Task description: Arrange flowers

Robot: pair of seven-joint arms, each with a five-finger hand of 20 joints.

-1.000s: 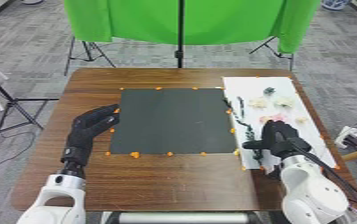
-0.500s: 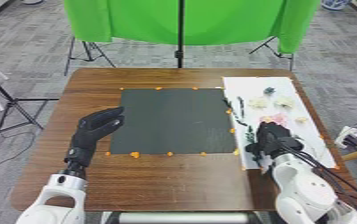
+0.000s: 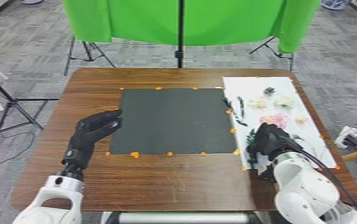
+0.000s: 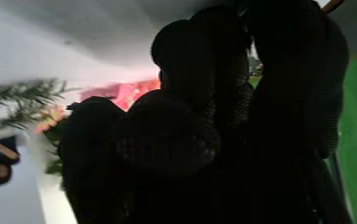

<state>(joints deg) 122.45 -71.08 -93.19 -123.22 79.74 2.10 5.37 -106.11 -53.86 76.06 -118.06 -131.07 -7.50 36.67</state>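
In the head view, my right hand (image 3: 268,140) is low on the white sheet (image 3: 317,145), beside a leafy green stem (image 3: 252,136) that it partly covers. Just beyond it lies a pink flower (image 3: 274,119); farther up are a cream flower (image 3: 258,103) and a pale yellow one (image 3: 284,101). A thin dark green stem (image 3: 240,107) lies near the dark board (image 3: 174,120). My left hand (image 3: 96,127), open, hangs by the board's left side. In the right wrist view, my right hand (image 4: 170,135) has pink petals (image 4: 139,90) and green leaves (image 4: 19,100) behind it.
A small dark bluish sprig (image 3: 269,91) and a small pale flower (image 3: 301,120) lie on the sheet. Orange tabs (image 3: 135,155) line the board's edges. The brown table (image 3: 174,185) extends in front of the board, with a green cloth (image 3: 237,22) beyond its far edge.
My right hand has barely moved beside the leafy stem. My left hand has barely moved.
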